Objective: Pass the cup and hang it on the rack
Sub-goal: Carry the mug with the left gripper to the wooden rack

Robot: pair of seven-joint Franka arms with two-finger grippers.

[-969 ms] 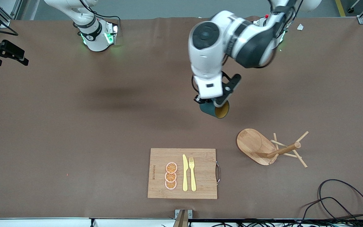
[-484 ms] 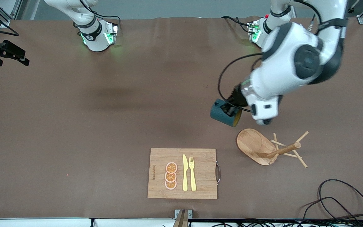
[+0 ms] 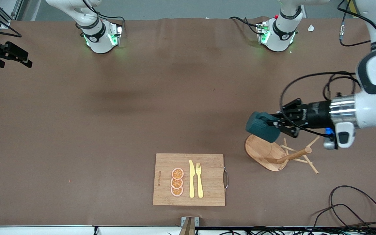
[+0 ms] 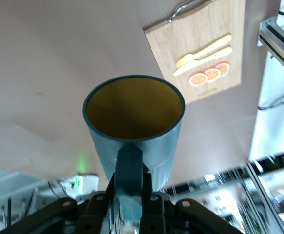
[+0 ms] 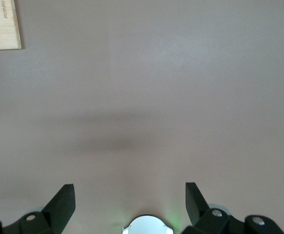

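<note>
The dark teal cup (image 3: pixel 260 127) hangs in the air, lying on its side, just above the edge of the rack's oval base. My left gripper (image 3: pixel 274 125) is shut on the cup's small handle, and its arm reaches in from the left arm's end of the table. In the left wrist view the cup (image 4: pixel 134 124) shows its yellowish inside, with the fingers (image 4: pixel 150 187) clamped on the handle. The bamboo rack (image 3: pixel 269 153) stands with its post and thin pegs bare. My right gripper (image 5: pixel 129 187) is open over bare table and holds nothing.
A rectangular wooden cutting board (image 3: pixel 207 191), nearer to the front camera than the rack, carries orange slices (image 3: pixel 177 182), a yellow knife (image 3: pixel 191 179) and a fork (image 3: pixel 199 179). Black cables (image 3: pixel 351 205) lie near the front edge at the left arm's end.
The left arm has swung the cup from over mid-table toward the left arm's end and turned its wrist, so the cup is now beside the rack. The right gripper stays open.
</note>
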